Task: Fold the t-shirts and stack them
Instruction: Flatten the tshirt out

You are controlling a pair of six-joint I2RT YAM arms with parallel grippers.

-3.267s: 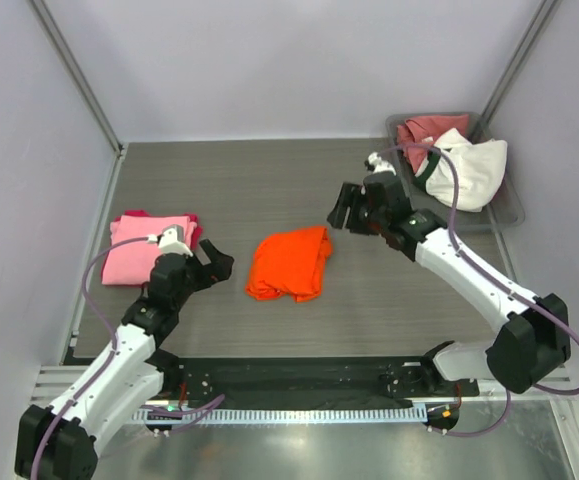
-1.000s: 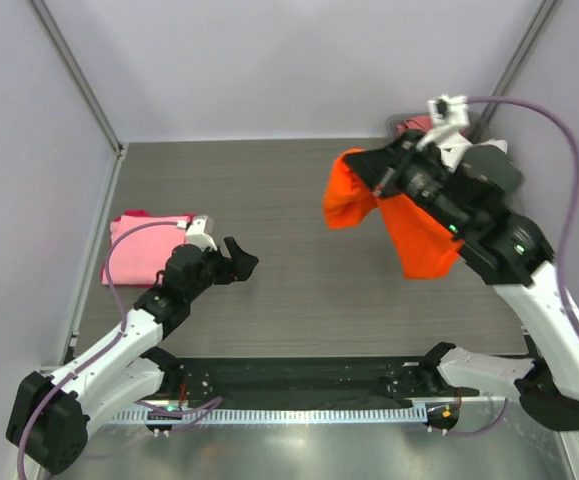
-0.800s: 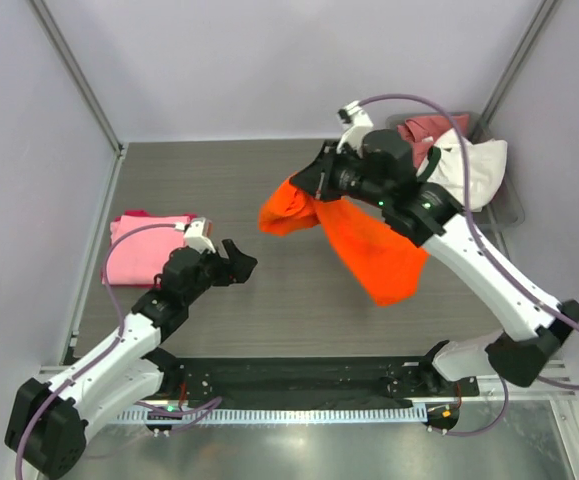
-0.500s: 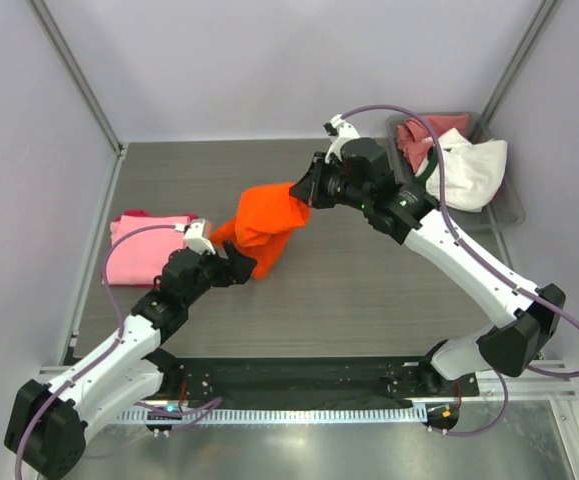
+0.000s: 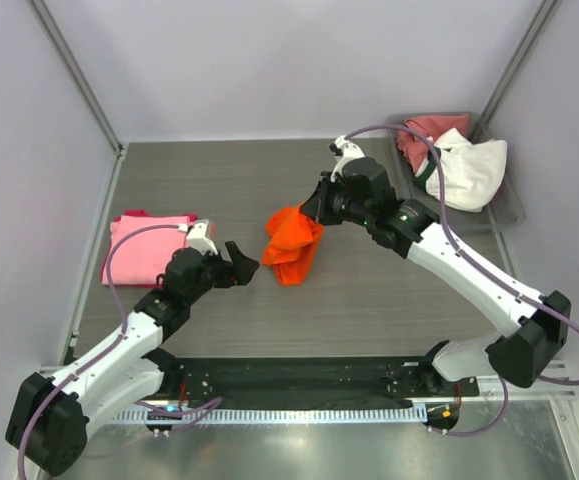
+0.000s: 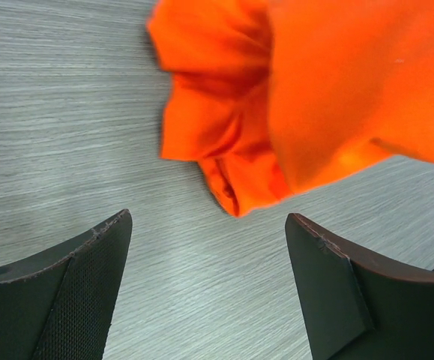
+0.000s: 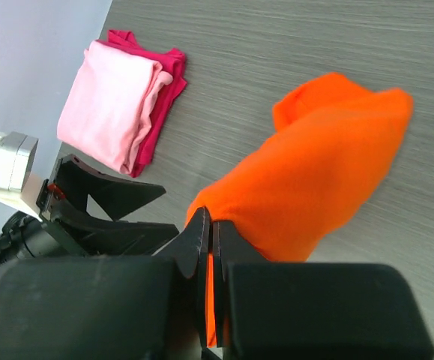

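A bright orange t-shirt [image 5: 292,238] hangs bunched from my right gripper [image 5: 316,208], which is shut on its upper edge; its lower end reaches the table. The right wrist view shows the jaws [image 7: 211,225] pinching the orange cloth [image 7: 329,165]. My left gripper [image 5: 241,262] stands open just left of the shirt, low over the table, with nothing between its fingers [image 6: 89,270]; the orange cloth [image 6: 291,97] hangs ahead of it. A folded light pink t-shirt [image 5: 147,247] lies on a magenta one [image 5: 135,215] at the far left.
A grey bin [image 5: 509,205] at the back right holds a dusty rose-red shirt [image 5: 427,130] and a white shirt [image 5: 471,170] with a dark green collar. Grey walls stand close on three sides. A black rail [image 5: 299,378] runs along the near edge.
My right arm swung the orange shirt from high at the right down and leftward to the table's middle, then back slightly right. My left gripper moved a little and is slightly less wide open.
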